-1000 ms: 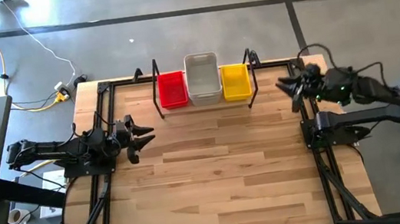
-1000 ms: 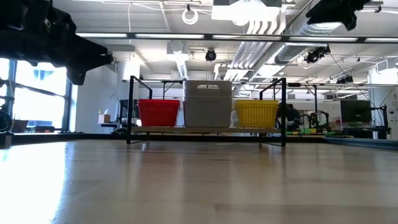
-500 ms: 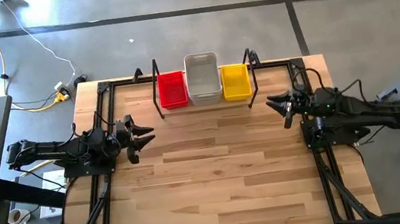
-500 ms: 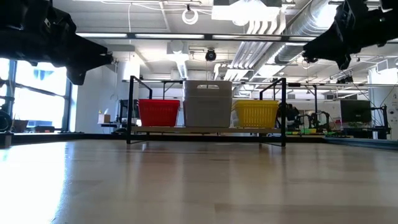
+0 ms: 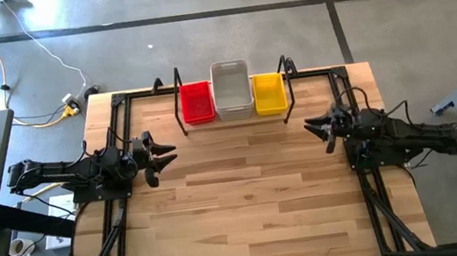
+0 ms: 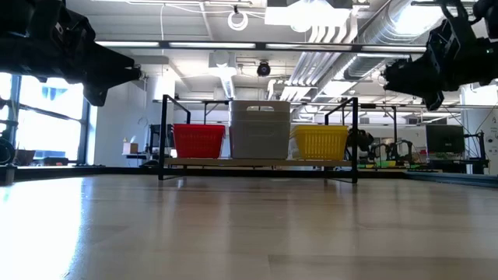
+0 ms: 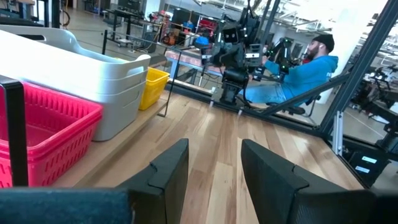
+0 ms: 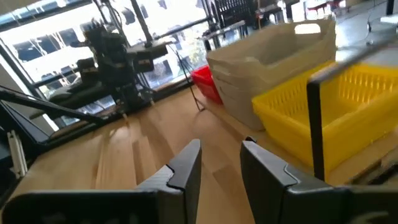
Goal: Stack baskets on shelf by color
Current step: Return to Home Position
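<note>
On the shelf [image 5: 236,116], a light board in a black rod frame at the table's far edge, stand a red basket stack [image 5: 197,102], a clear-grey stack [image 5: 231,89] and a yellow stack [image 5: 269,92], side by side on their bottoms. They also show in the low view as red [image 6: 198,141], grey [image 6: 260,129] and yellow [image 6: 320,142]. My left gripper [image 5: 164,155] hovers open at the table's left side. My right gripper [image 5: 315,125] hovers open at the table's right side, near the shelf's right post. Neither holds anything.
Black rail frames run along the table's left [image 5: 119,222] and right [image 5: 378,205] sides. The wooden tabletop [image 5: 247,205] stretches in front of the shelf. A person in a blue top [image 7: 305,74] sits beyond the table in the left wrist view. Cables [image 5: 32,48] lie on the floor.
My right gripper has swung from over the table's far right part toward the near edge and leftward over the table, dropping lower, and now points at the table's middle. The left arm and the baskets have kept still.
</note>
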You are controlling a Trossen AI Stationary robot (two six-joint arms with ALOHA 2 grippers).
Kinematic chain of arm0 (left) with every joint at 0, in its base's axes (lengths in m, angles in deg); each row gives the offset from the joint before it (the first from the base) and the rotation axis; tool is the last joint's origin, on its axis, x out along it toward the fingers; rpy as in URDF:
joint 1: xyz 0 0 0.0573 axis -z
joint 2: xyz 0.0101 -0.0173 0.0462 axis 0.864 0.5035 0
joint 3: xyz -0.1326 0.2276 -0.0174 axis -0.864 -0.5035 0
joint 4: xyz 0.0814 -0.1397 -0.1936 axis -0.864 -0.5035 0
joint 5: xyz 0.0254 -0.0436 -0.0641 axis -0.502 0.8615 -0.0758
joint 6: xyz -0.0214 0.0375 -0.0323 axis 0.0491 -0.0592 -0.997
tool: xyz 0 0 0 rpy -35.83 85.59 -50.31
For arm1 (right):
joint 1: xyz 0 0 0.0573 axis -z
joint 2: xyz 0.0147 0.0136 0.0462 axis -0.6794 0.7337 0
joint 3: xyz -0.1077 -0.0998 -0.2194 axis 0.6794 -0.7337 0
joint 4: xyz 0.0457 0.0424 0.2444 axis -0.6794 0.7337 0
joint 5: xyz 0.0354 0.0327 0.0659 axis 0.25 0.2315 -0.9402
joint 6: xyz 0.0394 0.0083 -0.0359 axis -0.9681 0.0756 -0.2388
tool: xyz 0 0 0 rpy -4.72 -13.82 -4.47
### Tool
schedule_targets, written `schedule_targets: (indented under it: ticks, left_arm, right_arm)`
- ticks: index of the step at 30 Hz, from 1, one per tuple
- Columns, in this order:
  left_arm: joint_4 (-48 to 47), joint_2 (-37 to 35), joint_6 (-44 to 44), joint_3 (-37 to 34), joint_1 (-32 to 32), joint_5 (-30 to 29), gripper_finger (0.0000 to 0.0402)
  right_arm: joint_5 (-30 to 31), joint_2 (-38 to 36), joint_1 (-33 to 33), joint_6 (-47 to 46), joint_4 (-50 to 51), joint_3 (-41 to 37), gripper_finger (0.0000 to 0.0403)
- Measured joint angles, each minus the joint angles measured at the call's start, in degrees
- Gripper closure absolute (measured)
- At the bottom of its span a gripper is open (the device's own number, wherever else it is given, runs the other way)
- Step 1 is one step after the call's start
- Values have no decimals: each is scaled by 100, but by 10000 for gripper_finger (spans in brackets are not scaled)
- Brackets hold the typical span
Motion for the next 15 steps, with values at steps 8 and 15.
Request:
schedule_targets:
  ticks: [8, 15]
  left_arm:
    - [8, 0, 0, 0, 1, -2, 264]
    - [9, 0, 0, 0, 0, -7, 264]
  right_arm:
    - [23, 56, 0, -135, -39, -192, 304]
    - [28, 102, -1, -34, -33, -192, 304]
